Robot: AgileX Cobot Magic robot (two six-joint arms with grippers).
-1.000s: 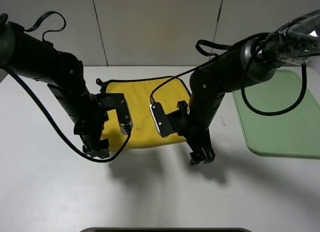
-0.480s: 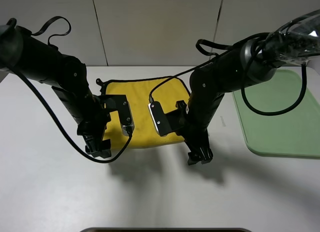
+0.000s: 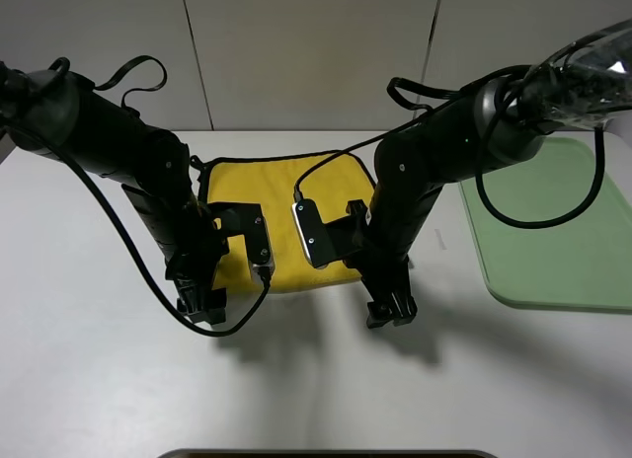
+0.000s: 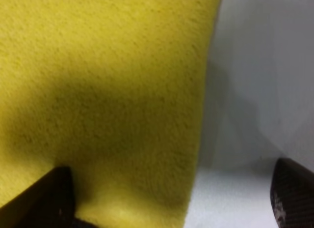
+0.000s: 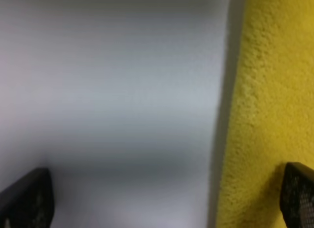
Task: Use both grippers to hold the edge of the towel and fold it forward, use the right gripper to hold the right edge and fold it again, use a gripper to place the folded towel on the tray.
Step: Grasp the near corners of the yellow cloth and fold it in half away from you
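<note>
The left gripper (image 3: 200, 302) stands with its jaws wide and holds nothing, low at the near-left corner of the towel (image 3: 286, 191). In its wrist view one finger (image 4: 51, 198) is over the yellow cloth and the other over the bare surface (image 3: 316, 389), so it straddles the cloth's near edge. The right gripper (image 3: 388, 310), also spread wide and empty, straddles the same edge at the towel's near-right corner, with one finger (image 5: 298, 193) over the cloth and the other off it. Whether any fingertip touches the cloth cannot be told. The towel lies flat on the surface, its black edge (image 3: 276, 158) showing along the far side. The tray (image 3: 553, 251) sits well apart from the towel, on the right gripper's side.
</note>
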